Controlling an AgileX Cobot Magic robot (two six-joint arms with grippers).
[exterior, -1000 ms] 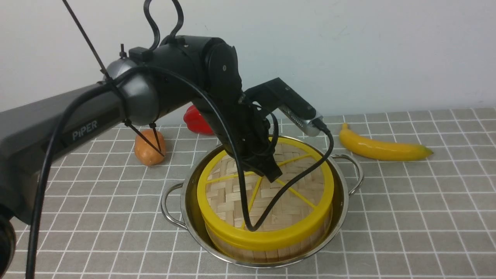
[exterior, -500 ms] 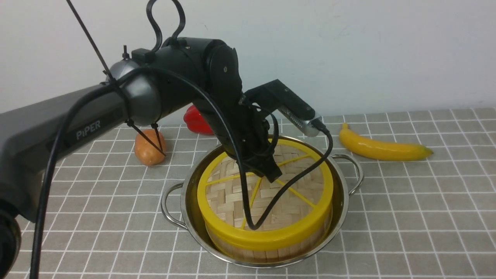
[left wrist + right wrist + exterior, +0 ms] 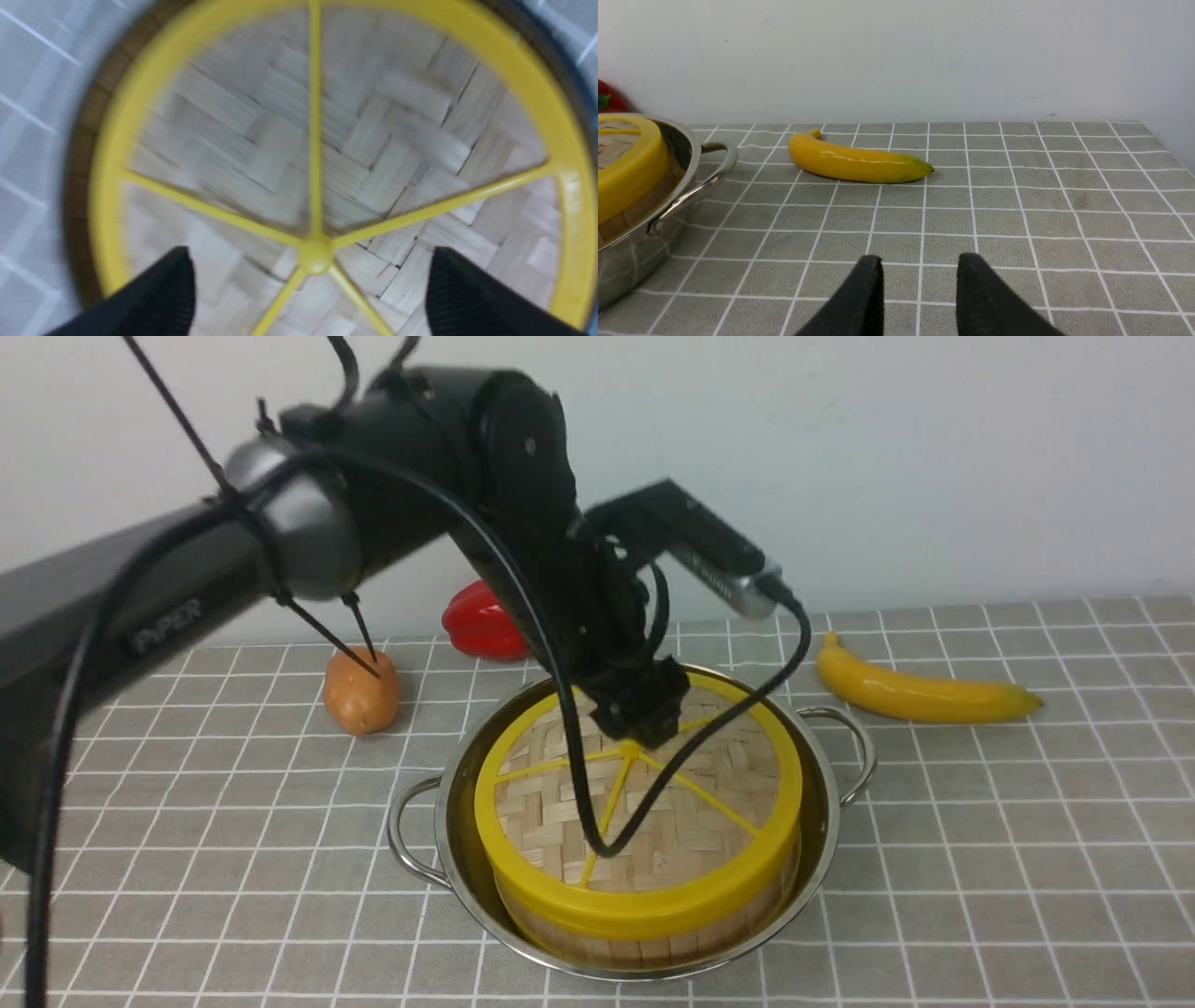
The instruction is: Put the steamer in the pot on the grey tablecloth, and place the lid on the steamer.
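The pot [image 3: 834, 821] stands on the grey tablecloth [image 3: 990, 859] with the steamer [image 3: 644, 945] inside it. The lid [image 3: 695, 835] lies flat on the steamer. My left gripper [image 3: 642, 726] hangs just above the lid's centre, open and empty. In the left wrist view the left gripper [image 3: 310, 252] has its black fingers [image 3: 163, 294] wide apart on either side of the lid's [image 3: 383, 140] yellow hub. My right gripper [image 3: 920, 263] is out of the front view. In the right wrist view it is low over the tablecloth [image 3: 1017, 210], right of the pot [image 3: 691, 186], open and empty.
A yellow banana [image 3: 920, 693] lies behind and right of the pot; it also shows in the right wrist view [image 3: 859, 161]. An orange potato [image 3: 360, 691] and a red pepper [image 3: 481, 623] sit at the back left. The left arm's cable [image 3: 597, 803] droops over the lid.
My left gripper has lifted a little off the lid and its fingers have opened. The lid stays on the steamer.
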